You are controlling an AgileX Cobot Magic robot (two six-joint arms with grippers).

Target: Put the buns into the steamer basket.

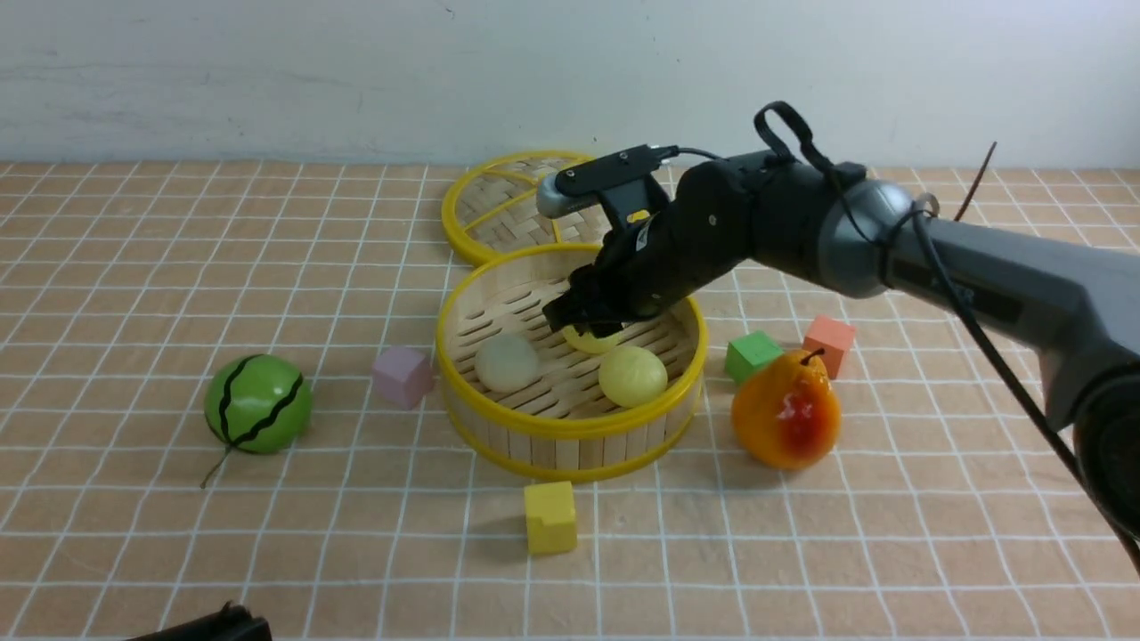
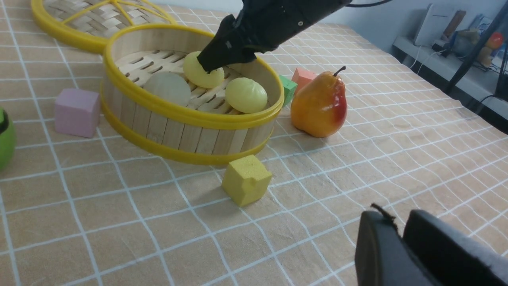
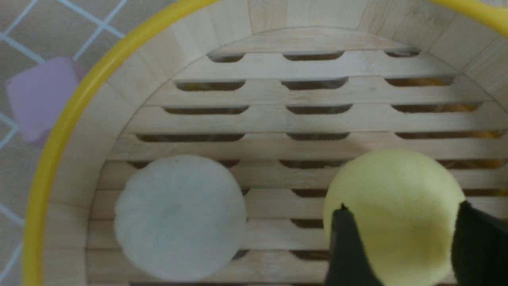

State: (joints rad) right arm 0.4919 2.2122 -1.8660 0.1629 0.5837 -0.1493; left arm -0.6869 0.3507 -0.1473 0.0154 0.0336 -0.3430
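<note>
**A:** Looks like the release step for the third bun [image 1: 591,342]. Sits near the middle of the steamer basket [image 1: 534,427], a touch toward 1 o'clock, right under the right gripper [image 1: 581,322]. Two others parked inside: off-white bun [image 1: 507,361] at 9 o'clock of the floor, pale yellow bun [image 1: 632,376] at 4.

**B:** Down on the slats or hanging, though?

**A:** Seems to rest on the slats, going by the left wrist view. Right wrist view puts the fingers [image 3: 345,246] snug on either side of it. Pinching or just let go? Can't tell from these shots.

**B:** Next move, then: spread wide enough to clear the dome and lift straight up. No dragging toward the neighbour at 4, no clipping the rim. Probably rolls easily, being round.

**A:** Worth comparing views too. Right wrist catches only two buns, plus a blurry pink cube [image 3: 39,95] past the wall; no sign of the 4 o'clock one. Front gets all three, with the lid [image 1: 499,200] at 12 of the basket, pear [image 1: 786,409] around 4, yellow cube [image 1: 549,516] at 6.

**B:** And the left gripper [image 2: 401,228]?

**A:** Just a dark sliver at 7 o'clock in front, well apart from the basket. Left wrist view shows the pads nearly together, nothing between.
</note>
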